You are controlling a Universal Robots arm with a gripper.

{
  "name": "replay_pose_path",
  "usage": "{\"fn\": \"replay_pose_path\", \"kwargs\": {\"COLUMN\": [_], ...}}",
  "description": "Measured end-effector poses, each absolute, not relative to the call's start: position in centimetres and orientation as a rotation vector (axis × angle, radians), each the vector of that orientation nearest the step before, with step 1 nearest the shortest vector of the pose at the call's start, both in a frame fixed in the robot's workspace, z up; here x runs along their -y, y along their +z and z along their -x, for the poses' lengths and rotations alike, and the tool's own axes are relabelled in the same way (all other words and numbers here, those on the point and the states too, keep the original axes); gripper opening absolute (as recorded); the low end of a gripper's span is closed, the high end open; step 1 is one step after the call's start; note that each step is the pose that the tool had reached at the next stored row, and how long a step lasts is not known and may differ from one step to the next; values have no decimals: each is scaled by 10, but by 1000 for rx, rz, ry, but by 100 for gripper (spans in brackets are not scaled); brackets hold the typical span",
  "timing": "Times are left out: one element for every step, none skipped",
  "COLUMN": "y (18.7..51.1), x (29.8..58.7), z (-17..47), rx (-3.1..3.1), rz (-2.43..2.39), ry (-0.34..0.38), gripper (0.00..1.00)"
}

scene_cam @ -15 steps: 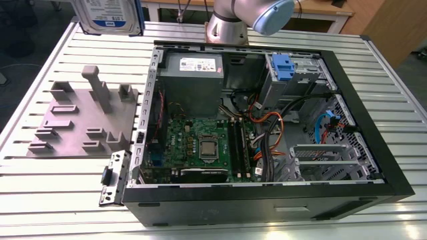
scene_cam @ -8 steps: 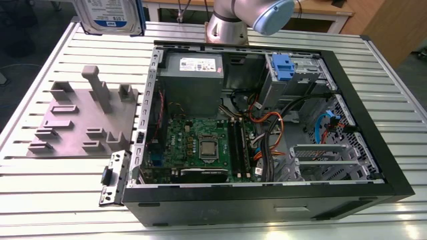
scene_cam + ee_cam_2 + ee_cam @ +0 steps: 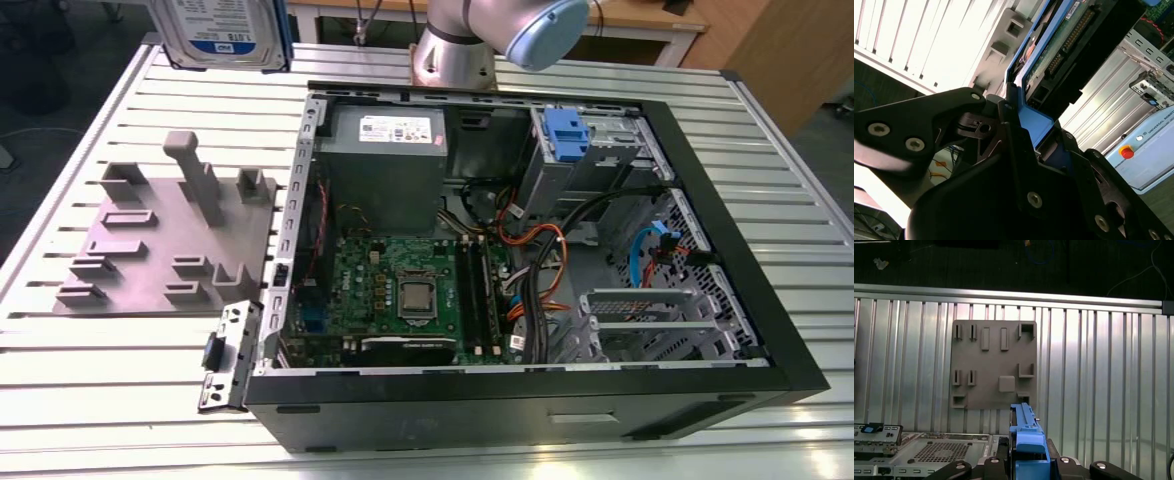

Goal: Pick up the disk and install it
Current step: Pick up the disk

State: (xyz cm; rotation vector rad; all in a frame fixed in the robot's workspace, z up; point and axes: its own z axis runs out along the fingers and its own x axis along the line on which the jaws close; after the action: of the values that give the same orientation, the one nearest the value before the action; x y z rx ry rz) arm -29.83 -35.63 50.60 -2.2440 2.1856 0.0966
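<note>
My jaws clamped shut on disk (image 3: 220,30) — grip is on its blue carrier bracket (image 3: 1028,439), squeezed between black fingers (image 3: 1011,135) in both wrist views. Disk held high, clear of table (image 3: 120,400), over far side toward exterior view's left, white-and-blue label facing that camera. Grey holder plate (image 3: 160,250) lies flat on table, nearer than disk. Open computer case (image 3: 534,250) just beside plate, on exterior view's right — motherboard and cables exposed. Disk and case apart.
</note>
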Motion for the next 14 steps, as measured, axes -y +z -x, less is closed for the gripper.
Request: {"fn": "replay_pose_path", "kwargs": {"y": [506,506,506,506,506,506,506,506,506,506,506,506,506,506], "x": [356,356,356,356,356,356,356,356,356,356,356,356,356,356], "z": [298,298,298,298,297,297,297,296,296,296,296,296,295,295], "rx": [-2186,-2186,-2186,-2186,-2186,-2186,-2186,-2186,-2186,-2186,-2186,-2185,-2186,-2186], "rz": [2244,2244,2244,2244,2244,2244,2244,2244,2244,2244,2244,2244,2244,2244], "ry": [97,97,97,97,97,97,97,97,97,97,97,97,97,97], "gripper": [37,37,37,37,37,37,37,37,37,37,37,37,37,37]}}
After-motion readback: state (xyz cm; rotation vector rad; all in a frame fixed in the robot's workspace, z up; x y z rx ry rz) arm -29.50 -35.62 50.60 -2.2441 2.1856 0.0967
